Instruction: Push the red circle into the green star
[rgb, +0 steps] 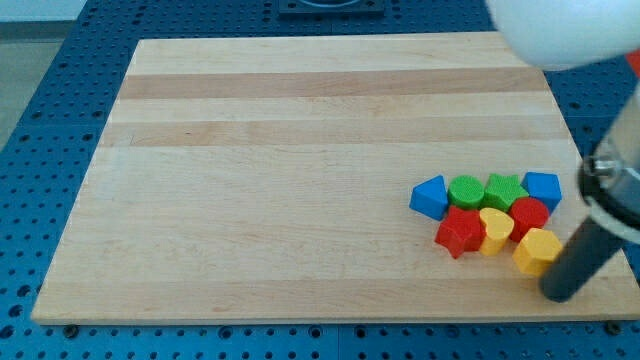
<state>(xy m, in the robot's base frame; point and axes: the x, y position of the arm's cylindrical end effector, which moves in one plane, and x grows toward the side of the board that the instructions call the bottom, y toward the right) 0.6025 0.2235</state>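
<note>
Eight blocks clustered; my tip (558, 292) beside yellow block (538, 250) (rod tool, grips nothing).

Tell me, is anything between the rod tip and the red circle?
Yes. The yellow block sits between my tip and the red circle; nothing separates that circle from the green star.

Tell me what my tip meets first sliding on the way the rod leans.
Probably nothing: my tip, just below-right of the yellow block, heads toward the view's lower left, where only bare board shows.
</note>
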